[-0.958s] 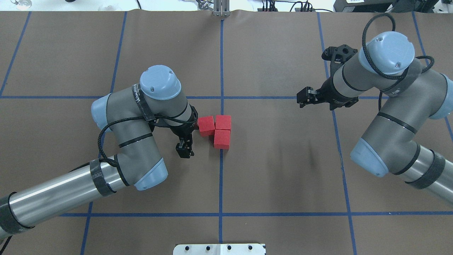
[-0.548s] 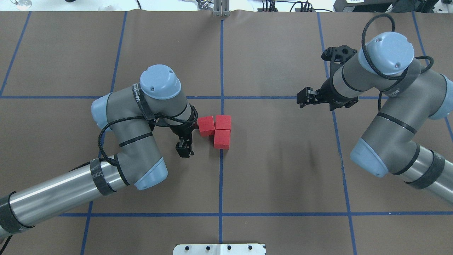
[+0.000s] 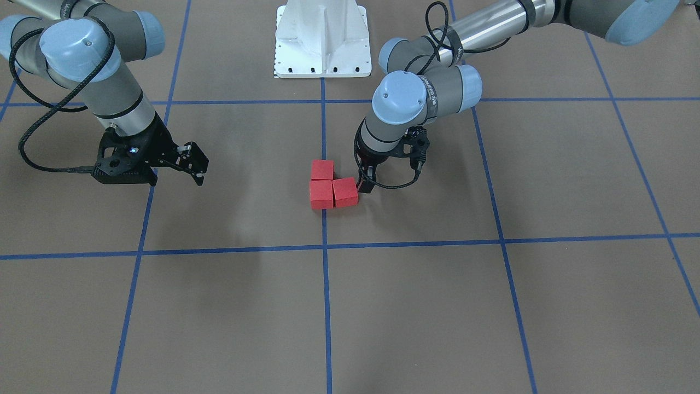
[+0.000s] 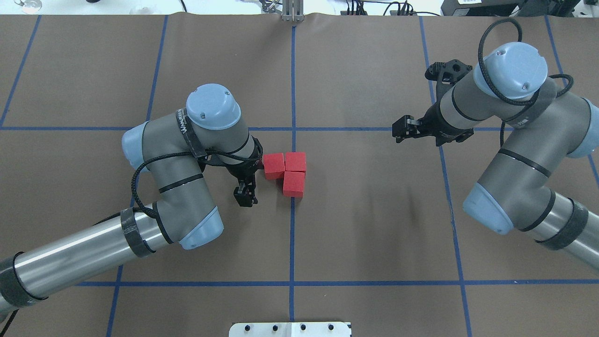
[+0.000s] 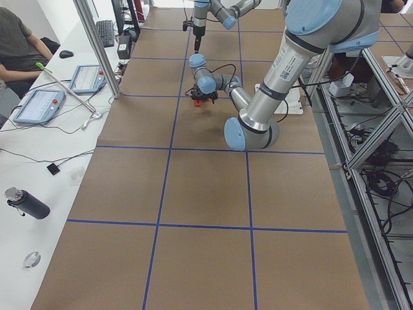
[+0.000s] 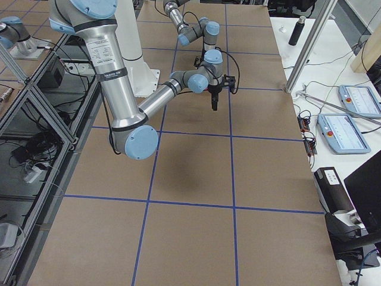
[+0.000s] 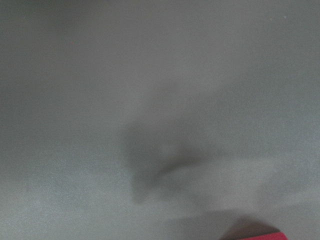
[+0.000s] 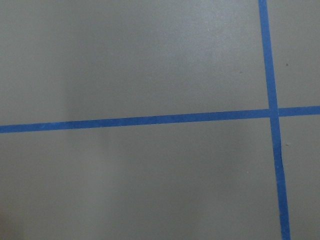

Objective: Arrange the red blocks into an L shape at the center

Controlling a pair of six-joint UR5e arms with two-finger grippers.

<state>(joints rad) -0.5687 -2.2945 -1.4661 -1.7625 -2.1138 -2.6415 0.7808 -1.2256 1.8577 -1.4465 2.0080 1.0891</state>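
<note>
Three red blocks lie touching in an L at the table's centre: one [image 4: 273, 165] on the left, one [image 4: 295, 162] at the corner and one [image 4: 293, 183] nearer the robot. In the front-facing view they sit at the centre line [image 3: 322, 169], [image 3: 321, 194], [image 3: 345, 192]. My left gripper [image 3: 365, 183] points down, is open and empty, and its tip sits against the outer side of the left block; in the overhead view it is mostly hidden under the wrist [image 4: 258, 164]. My right gripper [image 4: 398, 132] is open and empty, hovering well to the right of the blocks.
Brown table cover with blue tape grid lines [image 4: 293, 93]. The white robot base [image 3: 322, 38] stands at the near edge. The left wrist view shows blurred table with a red block corner [image 7: 260, 236]. Operators' tablets [image 5: 39, 106] lie beyond the table's far side.
My left arm has shifted slightly to the right, and the left block has been nudged a little toward the other two. The right arm has not moved.
</note>
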